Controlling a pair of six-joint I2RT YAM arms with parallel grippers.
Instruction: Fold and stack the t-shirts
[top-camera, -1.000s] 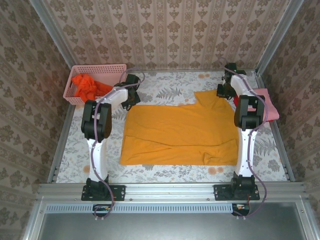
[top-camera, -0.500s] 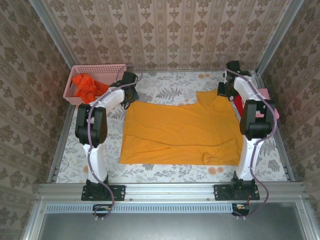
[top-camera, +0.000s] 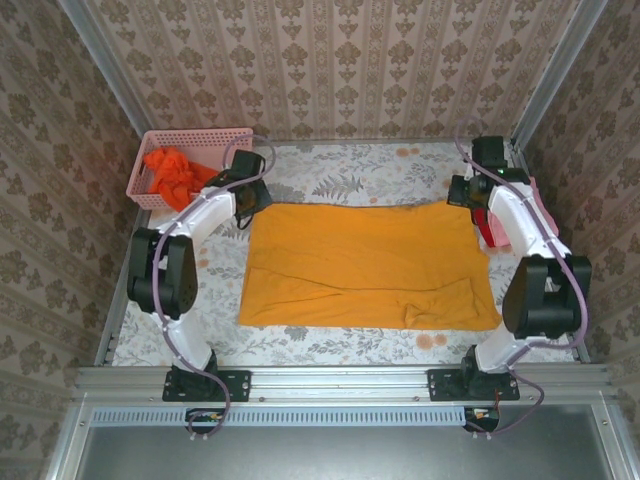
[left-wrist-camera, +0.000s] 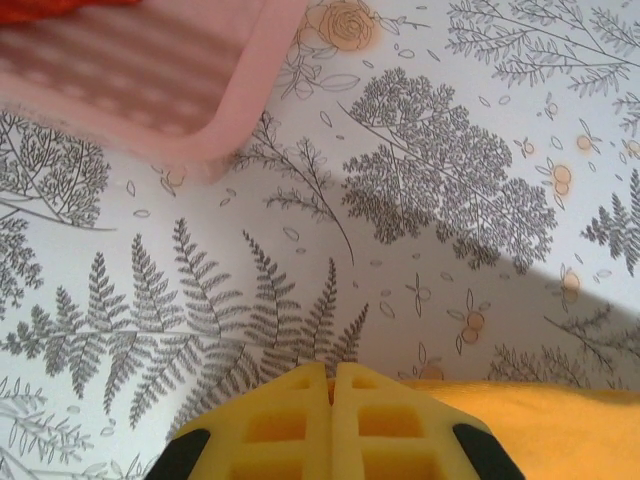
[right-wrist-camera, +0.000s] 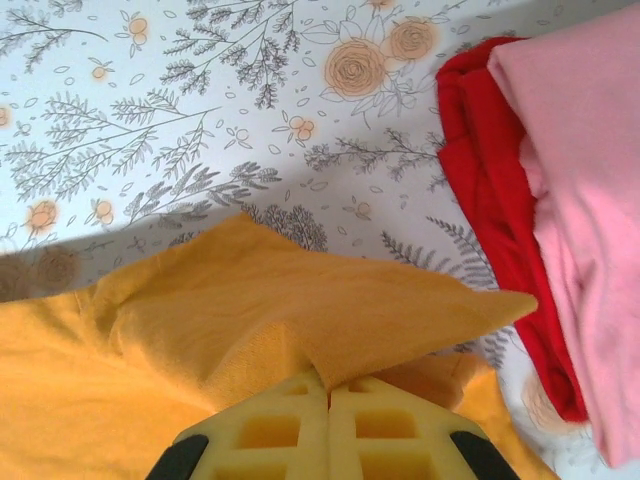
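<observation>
The 2 arms rise from the near edge of the table (top-camera: 330, 345). Between them the yellow tee (top-camera: 365, 265) lies spread nearly flat across the middle, with a bunched fold along its near hem toward the right.

At the tee's far right corner, the right gripper (right-wrist-camera: 328, 380) has its jaws pressed together on a pinch of yellow cloth, which rises in a peak to the fingertips. At the far left corner, the left gripper (left-wrist-camera: 332, 370) also has its jaws together. The tee's edge touches its right finger, but I cannot tell whether any cloth is caught between them.

Just right of the right gripper, a folded red tee (right-wrist-camera: 480, 150) lies on the table with a pink tee (right-wrist-camera: 580, 150) on top of it.

In the far left corner stands a pink basket (top-camera: 190, 137), with 1 crumpled orange tee (top-camera: 172, 172) inside.
</observation>
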